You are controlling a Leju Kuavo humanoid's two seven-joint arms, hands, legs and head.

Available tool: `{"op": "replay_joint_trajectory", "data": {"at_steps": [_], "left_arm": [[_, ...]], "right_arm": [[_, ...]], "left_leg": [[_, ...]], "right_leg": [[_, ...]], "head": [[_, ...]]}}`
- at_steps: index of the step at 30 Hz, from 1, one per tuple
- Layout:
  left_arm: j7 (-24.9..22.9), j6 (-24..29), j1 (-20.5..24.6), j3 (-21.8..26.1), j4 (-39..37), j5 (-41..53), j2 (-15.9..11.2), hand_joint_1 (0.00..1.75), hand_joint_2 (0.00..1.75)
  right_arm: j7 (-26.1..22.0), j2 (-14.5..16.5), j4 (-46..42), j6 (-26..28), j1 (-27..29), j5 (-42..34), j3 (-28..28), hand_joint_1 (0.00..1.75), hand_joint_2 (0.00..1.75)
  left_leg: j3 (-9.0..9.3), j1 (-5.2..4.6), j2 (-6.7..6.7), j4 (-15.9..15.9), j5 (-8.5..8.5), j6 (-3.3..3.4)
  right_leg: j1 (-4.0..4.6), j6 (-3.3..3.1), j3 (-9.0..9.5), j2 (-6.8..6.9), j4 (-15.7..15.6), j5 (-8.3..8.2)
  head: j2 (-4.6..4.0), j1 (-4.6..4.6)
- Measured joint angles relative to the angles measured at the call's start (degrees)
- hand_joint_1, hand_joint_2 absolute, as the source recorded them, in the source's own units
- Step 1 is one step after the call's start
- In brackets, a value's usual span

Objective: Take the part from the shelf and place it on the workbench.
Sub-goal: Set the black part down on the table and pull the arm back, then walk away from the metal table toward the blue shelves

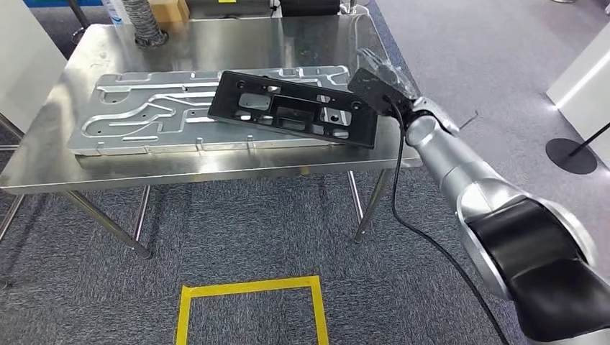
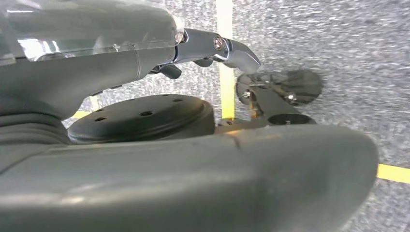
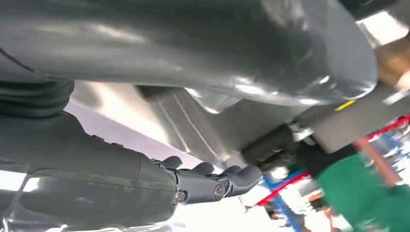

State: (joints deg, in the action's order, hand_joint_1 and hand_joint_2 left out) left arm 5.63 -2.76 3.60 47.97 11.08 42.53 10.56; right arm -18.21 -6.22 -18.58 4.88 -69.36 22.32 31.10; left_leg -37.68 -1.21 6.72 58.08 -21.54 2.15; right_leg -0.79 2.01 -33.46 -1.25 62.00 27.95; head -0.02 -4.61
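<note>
The black rectangular frame part [image 1: 291, 108] lies aslant on the ribbed silver plate [image 1: 144, 122] on the steel workbench [image 1: 216, 43]. Its right end overhangs the plate. My right hand [image 1: 375, 80] is at the part's far right corner, close to it or touching it. In the right wrist view the right hand [image 3: 193, 63] has its thumb and fingers [image 3: 217, 181] wide apart, with bright metal surface and nothing held between them. My left hand [image 2: 121, 63] hangs over the carpet, its fingers [image 2: 227, 48] loosely extended and holding nothing.
A grey ribbed hose [image 1: 144, 25] and a cardboard box [image 1: 169, 8] stand at the workbench's far edge. Yellow tape [image 1: 252, 302] marks a square on the carpet in front of the bench. A round black base [image 1: 572, 154] sits at the right. A blurred person in green [image 3: 362, 193] stands beyond.
</note>
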Motion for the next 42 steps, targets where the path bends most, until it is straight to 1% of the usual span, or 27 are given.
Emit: {"op": "replay_joint_trajectory", "data": {"at_steps": [2,4,6,8,9,10,11,12,14,16,18,19,20,21,22,24,25,26,27,29,31,33,35,36,39,40,42], "left_arm": [[0.02,-0.11,-0.06,0.18,-0.04,0.01,-0.03,0.00,0.00],[0.03,-0.26,-0.16,0.41,-0.09,0.08,-0.06,0.00,0.00],[0.04,-0.37,-0.35,0.66,-0.15,0.31,-0.10,0.00,0.00],[0.03,-0.43,-0.64,0.89,-0.17,0.63,-0.23,0.00,0.00],[0.03,-0.44,-0.75,0.96,-0.18,0.77,-0.32,0.00,0.00],[0.02,-0.45,-0.81,0.99,-0.18,0.84,-0.40,0.00,0.00],[0.00,-0.45,-0.80,1.00,-0.18,0.93,-0.48,0.00,0.00],[-0.02,-0.45,-0.72,1.01,-0.17,1.04,-0.57,0.00,0.00],[-0.08,-0.45,-0.36,1.03,-0.15,1.31,-0.83,0.00,0.00],[-0.13,-0.46,0.23,1.03,-0.14,1.54,-1.10,0.00,0.00],[-0.15,-0.47,0.64,1.03,-0.13,1.75,-1.23,0.00,0.00],[-0.20,-0.48,0.73,1.04,-0.13,1.84,-1.26,0.00,0.00],[-0.32,-0.45,0.74,1.05,-0.13,1.90,-1.31,0.00,0.00],[-0.46,-0.43,0.73,1.07,-0.13,1.96,-1.39,0.00,0.00],[-0.65,-0.42,0.74,1.08,-0.13,2.08,-1.46,0.00,0.00],[-0.93,-0.40,0.76,1.10,-0.13,2.34,-1.57,0.00,0.00],[-1.04,-0.41,0.76,1.10,-0.13,2.46,-1.57,0.00,0.00],[-1.11,-0.40,0.75,1.10,-0.13,2.54,-1.57,0.00,0.00],[-1.18,-0.40,0.75,1.10,-0.13,2.61,-1.57,0.00,0.00],[-1.32,-0.38,0.86,1.10,-0.12,2.83,-1.58,0.00,0.00],[-1.46,-0.36,1.09,1.10,-0.10,3.00,-1.61,0.00,0.00],[-1.56,-0.34,1.20,1.10,-0.09,3.04,-1.62,0.00,0.00],[-1.66,-0.34,1.10,1.10,-0.09,3.05,-1.63,0.00,0.00],[-1.72,-0.34,1.05,1.11,-0.09,3.05,-1.63,0.00,0.00],[-1.84,-0.34,0.99,1.12,-0.09,3.06,-1.64,0.00,0.00],[-1.85,-0.34,0.97,1.12,-0.09,3.06,-1.64,0.00,0.00],[-1.85,-0.34,0.97,1.12,-0.10,3.07,-1.64,0.00,0.00]], "right_arm": [[-0.38,0.13,0.42,2.40,3.73,-2.44,-3.76,0.00,0.00],[-0.85,0.16,0.90,4.63,8.27,-5.01,-7.93,0.00,0.00],[-1.96,0.13,1.19,6.54,13.80,-7.54,-12.55,0.00,0.00],[-3.26,0.09,1.30,7.86,20.33,-9.66,-17.42,0.00,0.00],[-3.82,0.08,1.31,8.30,23.91,-10.56,-19.95,0.00,0.00],[-4.26,0.08,1.27,8.65,27.56,-11.41,-22.48,0.00,0.00],[-4.76,0.08,1.20,9.04,31.17,-12.15,-24.98,0.00,0.00],[-5.30,0.08,1.09,9.49,34.72,-12.85,-27.57,0.00,0.00],[-6.21,0.10,0.81,10.07,41.58,-13.90,-32.48,0.00,0.00],[-6.62,0.16,0.56,10.16,47.96,-14.86,-36.82,0.00,0.00],[-6.54,0.30,0.50,9.96,53.17,-15.84,-40.58,0.00,0.00],[-6.42,0.43,0.54,9.88,55.14,-16.21,-42.26,0.00,0.00],[-6.18,0.72,0.61,9.80,56.75,-16.47,-43.70,0.00,0.00],[-5.89,1.10,0.67,9.63,58.02,-16.72,-44.89,0.00,0.00],[-5.50,1.54,0.79,9.22,59.08,-17.03,-45.87,0.00,0.00],[-4.89,2.68,1.15,8.11,60.78,-17.73,-47.60,0.00,0.00],[-4.68,3.36,1.34,7.55,61.47,-18.06,-48.38,0.00,0.00],[-4.26,4.10,1.49,6.88,62.02,-18.39,-49.07,0.00,0.00],[-3.60,4.81,1.62,6.01,62.48,-18.68,-49.67,0.00,0.00],[-1.53,6.17,1.98,3.63,63.19,-19.33,-50.67,0.00,0.00],[0.22,7.44,2.50,1.99,63.81,-20.09,-51.51,0.00,0.00],[1.09,8.54,3.03,1.47,64.28,-20.64,-52.25,0.00,0.00],[1.39,9.14,3.44,1.40,64.54,-20.83,-52.73,0.00,0.00],[1.47,9.23,3.56,1.39,64.61,-20.90,-52.85,0.00,0.00],[1.58,9.00,3.79,1.22,64.75,-21.04,-53.11,0.00,0.00],[1.60,8.76,3.86,1.16,64.79,-21.06,-53.18,0.00,0.00],[1.67,8.21,4.02,1.05,64.82,-21.19,-53.24,0.00,0.00]], "left_leg": [[-0.14,0.30,0.39,0.35,0.75,-0.66],[-0.33,0.97,0.33,0.52,0.87,-1.32],[-1.23,1.39,-1.75,3.22,-2.70,-1.55],[-2.40,1.55,-4.33,10.16,-8.99,-1.47],[-2.65,1.60,-4.97,13.97,-11.16,-1.52],[-2.30,1.66,-5.24,16.64,-11.84,-1.59],[-1.21,1.72,-5.32,17.61,-11.22,-1.62],[0.72,1.75,-5.32,16.69,-9.82,-1.54],[7.22,1.56,-4.97,9.48,-8.21,-0.91],[13.42,1.11,-4.63,0.47,-9.82,-0.38],[15.16,0.69,-5.05,-3.52,-10.82,-0.19],[14.79,0.72,-5.30,-3.87,-10.28,-0.06],[14.23,0.77,-5.47,-4.05,-9.41,0.19],[13.53,0.90,-5.51,-4.27,-8.45,0.46],[12.62,1.04,-5.52,-4.39,-7.46,0.65],[10.45,1.09,-5.64,-4.27,-5.69,0.75],[9.30,1.15,-5.70,-4.15,-4.85,0.59],[8.09,1.27,-5.75,-3.93,-4.05,0.37],[6.79,1.44,-5.83,-3.61,-3.30,0.07],[4.22,1.80,-6.13,-2.61,-2.02,-0.66],[2.24,1.91,-6.59,-1.28,-1.10,-1.47],[1.25,1.93,-7.04,-0.62,-0.08,-2.32],[0.57,2.19,-7.31,-0.34,0.06,-3.01],[-0.01,2.32,-7.30,0.76,-1.44,-3.21],[-2.55,2.51,-7.10,10.14,-9.62,-3.52],[-2.99,2.54,-7.09,13.62,-11.04,-3.63],[-1.70,2.63,-7.06,15.91,-10.27,-3.74]], "right_leg": [[0.48,-1.22,2.69,0.03,-4.23,0.90],[0.88,-2.32,2.43,-0.27,-4.68,-0.24],[1.03,-3.08,1.84,-0.79,-5.20,-1.74],[1.06,-3.50,0.38,-1.28,-5.36,-3.25],[1.14,-3.62,-0.55,-1.48,-5.34,-3.99],[1.22,-3.67,-1.50,-1.70,-5.30,-4.69],[1.32,-3.66,-2.43,-1.83,-5.24,-5.35],[1.41,-3.63,-3.33,-1.93,-5.17,-5.98],[1.59,-3.50,-4.76,-1.81,-5.04,-7.17],[1.65,-3.08,-5.41,-1.25,-4.98,-8.23],[1.39,-2.38,-5.51,-0.37,-5.26,-9.37],[1.15,-2.05,-5.59,-0.04,-5.37,-9.73],[0.97,-1.74,-5.84,0.13,-5.06,-8.95],[0.86,-1.46,-6.27,0.22,-3.91,-6.95],[0.72,-1.19,-6.89,0.25,-1.53,-3.67],[0.50,-0.60,-8.11,0.34,5.86,2.84],[0.35,-0.29,-8.35,0.35,9.46,4.07],[0.20,-0.02,-8.03,0.36,11.81,3.54],[0.03,0.23,-6.92,0.36,12.35,1.88],[-0.49,0.62,-1.69,0.12,7.55,-0.43],[-0.77,0.54,5.52,-0.45,-1.75,1.57],[-0.48,-0.13,8.73,-0.53,-6.58,3.55],[-0.37,-1.25,7.93,0.16,-6.64,2.81],[-0.34,-1.85,7.33,0.52,-6.70,2.12],[0.02,-2.79,5.06,1.51,-6.67,0.17],[0.19,-2.81,4.29,1.82,-6.54,-0.34],[0.41,-2.67,2.74,2.33,-6.26,-1.31]], "head": [[0.00,-0.02],[0.00,-0.03],[0.00,-0.03],[0.00,-0.03],[0.00,-0.03],[0.00,-0.03],[0.00,-0.03],[0.00,-0.03],[0.00,-0.04],[0.00,-0.04],[0.00,-0.03],[0.00,-0.03],[0.00,-0.03],[0.00,-0.03],[0.00,-0.03],[0.00,-0.03],[0.00,-0.03],[0.00,-0.03],[0.00,-0.03],[0.00,-0.03],[0.00,-0.04],[0.00,-0.04],[0.00,-0.03],[0.00,-0.04],[0.00,-0.07],[0.00,-0.06],[0.00,-0.05]]}}
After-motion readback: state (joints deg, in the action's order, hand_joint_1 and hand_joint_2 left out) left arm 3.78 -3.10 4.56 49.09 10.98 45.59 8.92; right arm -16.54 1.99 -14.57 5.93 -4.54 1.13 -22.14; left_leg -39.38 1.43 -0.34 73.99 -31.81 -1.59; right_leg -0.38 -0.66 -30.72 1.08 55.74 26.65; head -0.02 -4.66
